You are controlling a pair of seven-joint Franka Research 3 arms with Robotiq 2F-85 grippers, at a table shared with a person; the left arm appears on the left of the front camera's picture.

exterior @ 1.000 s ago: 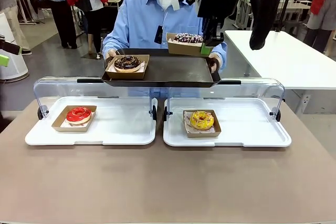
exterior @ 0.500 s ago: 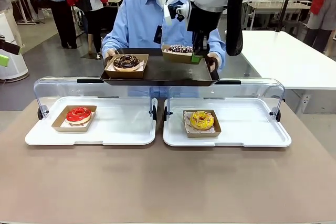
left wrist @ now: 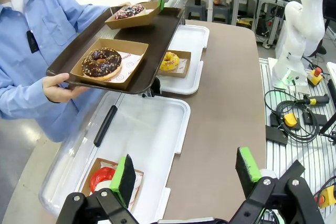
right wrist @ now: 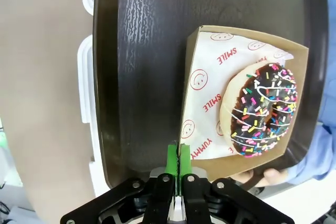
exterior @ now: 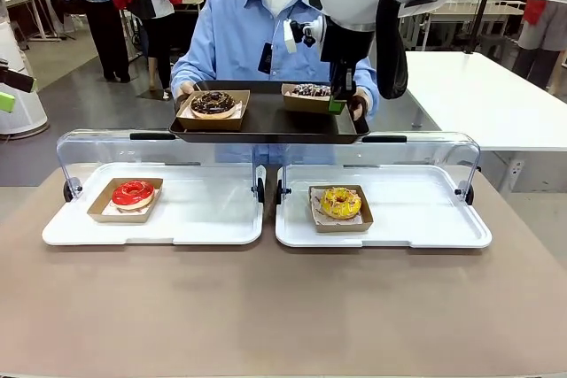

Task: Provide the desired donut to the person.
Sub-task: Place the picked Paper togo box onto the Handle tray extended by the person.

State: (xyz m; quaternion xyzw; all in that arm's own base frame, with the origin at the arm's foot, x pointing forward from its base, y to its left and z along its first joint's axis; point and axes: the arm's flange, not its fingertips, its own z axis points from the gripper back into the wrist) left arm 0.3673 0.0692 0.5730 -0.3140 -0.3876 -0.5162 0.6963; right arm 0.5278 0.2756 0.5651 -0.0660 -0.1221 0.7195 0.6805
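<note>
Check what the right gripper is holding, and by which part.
The right gripper pinches the sprinkled donut's cardboard tray by its side wall, over the person's dark tray.

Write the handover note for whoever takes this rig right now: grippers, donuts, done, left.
Right gripper: shut on the edge of the sprinkled donut's box, over the person's dark tray.
Left gripper: open, empty, above the table near the red donut.
Chocolate donut already sits on the tray; yellow donut remains in the right-hand white bin.
Left: release the box, withdraw the right arm.
</note>
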